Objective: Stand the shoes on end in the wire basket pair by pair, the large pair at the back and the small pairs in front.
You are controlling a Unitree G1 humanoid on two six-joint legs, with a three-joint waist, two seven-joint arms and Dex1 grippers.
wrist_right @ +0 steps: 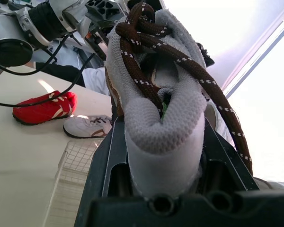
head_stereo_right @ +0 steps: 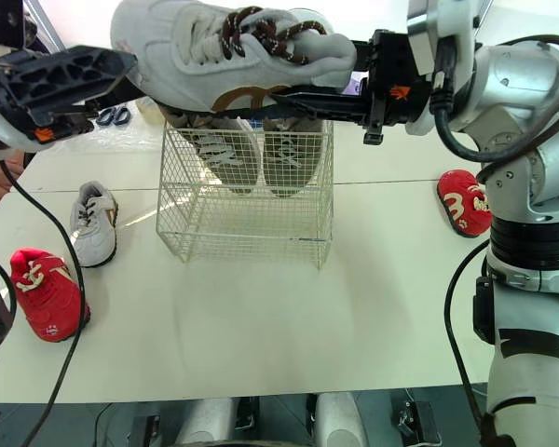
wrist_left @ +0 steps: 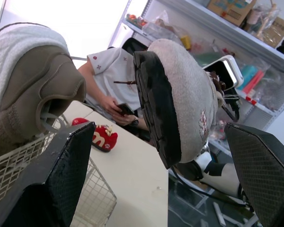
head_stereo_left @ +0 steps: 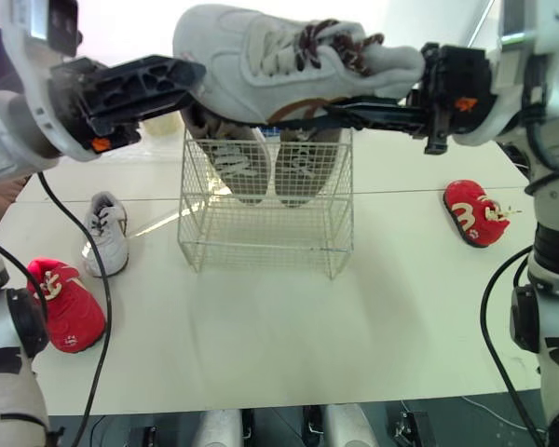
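A large grey shoe (head_stereo_left: 279, 56) with brown laces hangs level above the wire basket (head_stereo_left: 261, 233), and my right gripper (head_stereo_left: 307, 116) is shut on it from the right. My left gripper (head_stereo_left: 182, 88) is open at the shoe's left end; in the left wrist view the black sole (wrist_left: 156, 113) sits between its spread fingers (wrist_left: 61, 175) without touching them. Two pale shoes (head_stereo_left: 238, 163) stand on end at the back of the basket. On the table to the left lie a small white shoe (head_stereo_left: 105, 233) and a red shoe (head_stereo_left: 65, 303). A second red shoe (head_stereo_left: 475, 212) lies to the right.
The white table (head_stereo_left: 279, 326) has bare room in front of the basket. A person (wrist_left: 113, 75) sits beyond the right side of the table. Shelves with boxes (wrist_left: 236, 28) stand behind.
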